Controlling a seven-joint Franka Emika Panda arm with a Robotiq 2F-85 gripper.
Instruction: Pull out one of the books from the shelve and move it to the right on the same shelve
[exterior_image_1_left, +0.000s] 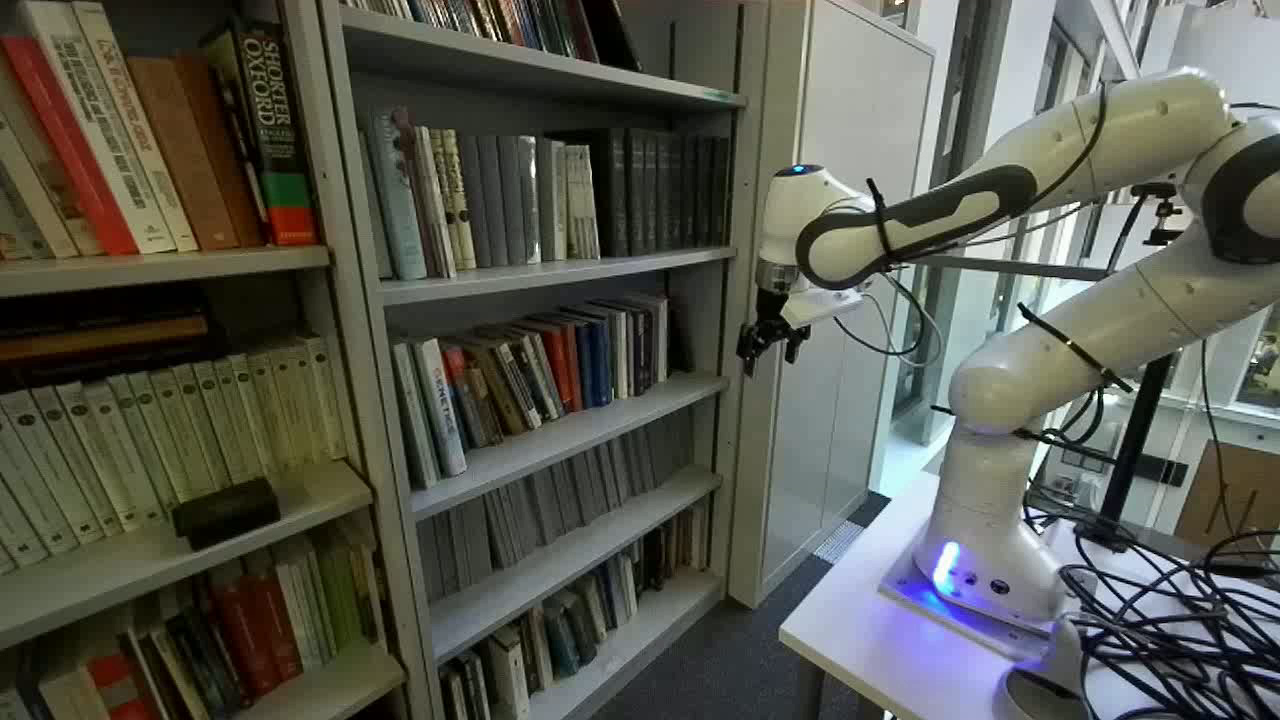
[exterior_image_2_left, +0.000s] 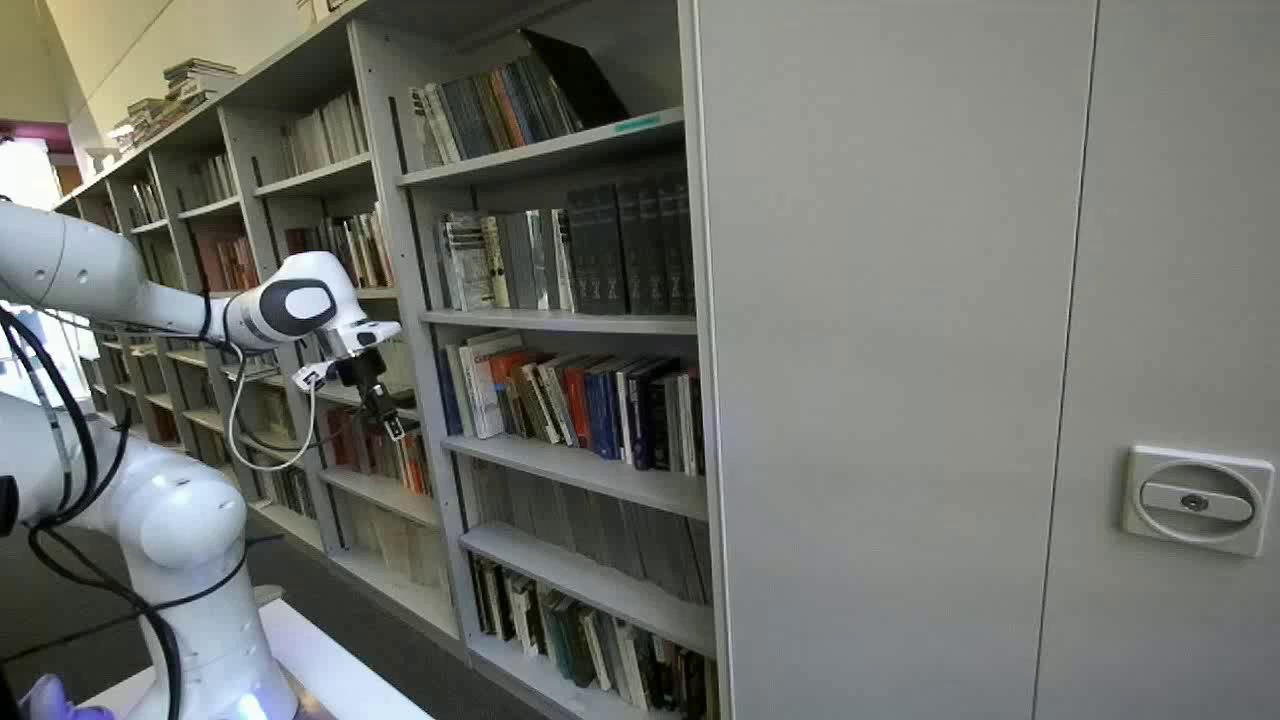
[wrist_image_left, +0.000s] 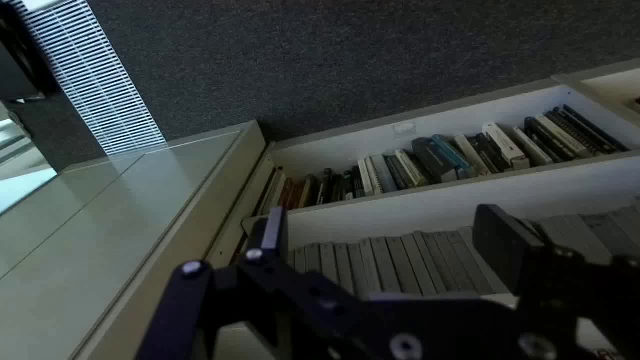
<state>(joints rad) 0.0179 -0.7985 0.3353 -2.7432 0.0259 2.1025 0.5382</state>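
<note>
Nearest is the white counter (exterior_image_1_left: 860, 620) that carries my arm (exterior_image_1_left: 1130, 310), and from it I reach toward the grey bookcase (exterior_image_1_left: 376, 400). My end effector (wrist_image_left: 385, 235) is spread wide, its fingers (wrist_image_left: 500, 250) far apart with nothing between them, and it hangs well apart from the shelf (exterior_image_1_left: 540, 277) I need and, I judge, near its height. Past the fingers, in the wrist view, comes a lower row of grey volumes (wrist_image_left: 395, 265) that I do not seem to touch.

Farther off is that shelf, as I take the task to mean it: the flat grey metal board bearing the row of colourful spines, in both exterior views the one next below the mostly grey and dark-spined books. As far as I can tell, none of the work is done: the books stand in their row and I hold none. The approach, the grip, the pull outward, the shift to the right and the release look to be left. Which book I am to take, I cannot tell.

The shelf lies level, its long axis running sideways along the bookcase and its front edge turned outward. The books on it stand upright, long axis vertical, spines facing out. At its right end there is a gap between the last books and the right upright (exterior_image_1_left: 747, 180), so there is some room for a book there
</note>
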